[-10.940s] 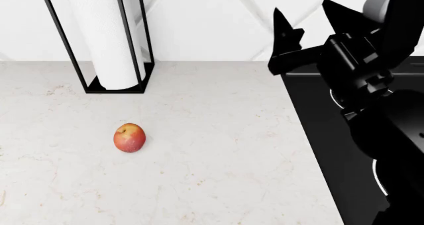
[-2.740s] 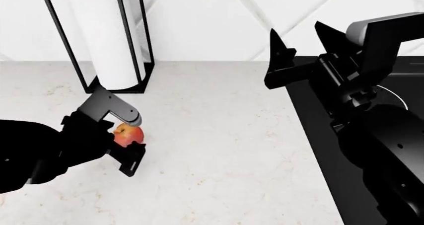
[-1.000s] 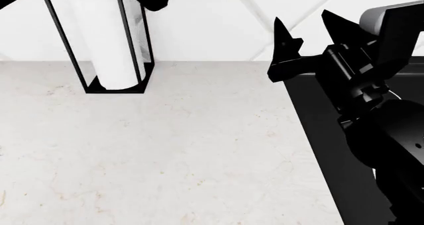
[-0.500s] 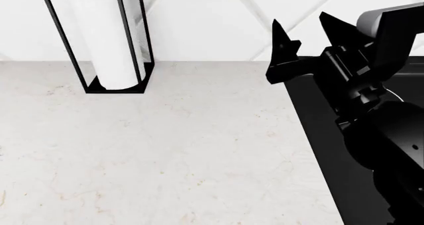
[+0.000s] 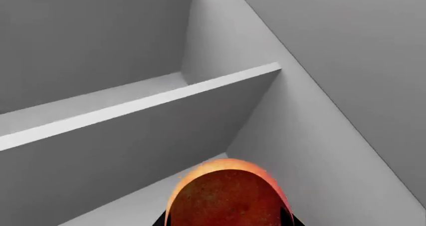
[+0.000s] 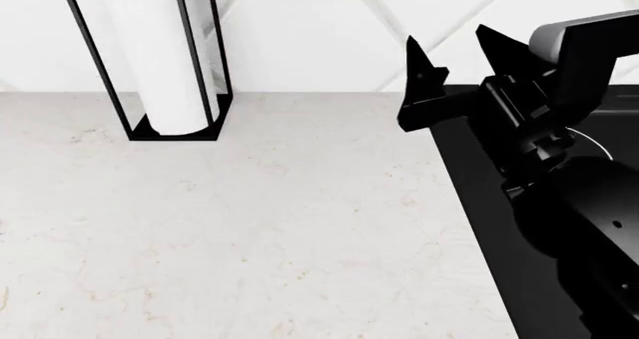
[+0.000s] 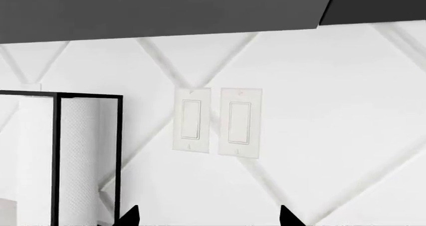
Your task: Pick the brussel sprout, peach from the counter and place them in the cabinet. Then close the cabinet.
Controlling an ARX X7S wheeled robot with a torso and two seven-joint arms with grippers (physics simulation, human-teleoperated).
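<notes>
Left end effector (image 5: 226, 221) is inside the cabinet (image 5: 319, 136), clamped on the peach (image 5: 226, 198). Only dark finger edges show either side of the fruit at the frame bottom of the left wrist view. Peach is red with an orange-yellow rim, just above the cabinet's lower grey floor, near the inner corner where the back wall meets a side wall. Can't tell if it touches the floor. A grey shelf (image 5: 133, 104) runs across above and beyond the peach. Left arm is out of the head view.

Right end effector (image 6: 457, 58) is up at the right of the head view, spread wide, its two pointed black fingertips (image 6: 415, 55) well apart and holding nothing. It hangs over the seam between the counter (image 6: 260, 227) and the black stovetop (image 6: 489, 227). In the right wrist view the same tips (image 7: 129, 216) poke in at the frame bottom, aimed at the white diamond-pattern wall with two light switches (image 7: 216, 121).

Paper towel roll (image 6: 160, 55) stands upright in a black wire holder (image 6: 205, 62) at the far left of the counter, against the wall. Brussel sprout isn't visible in any view.
</notes>
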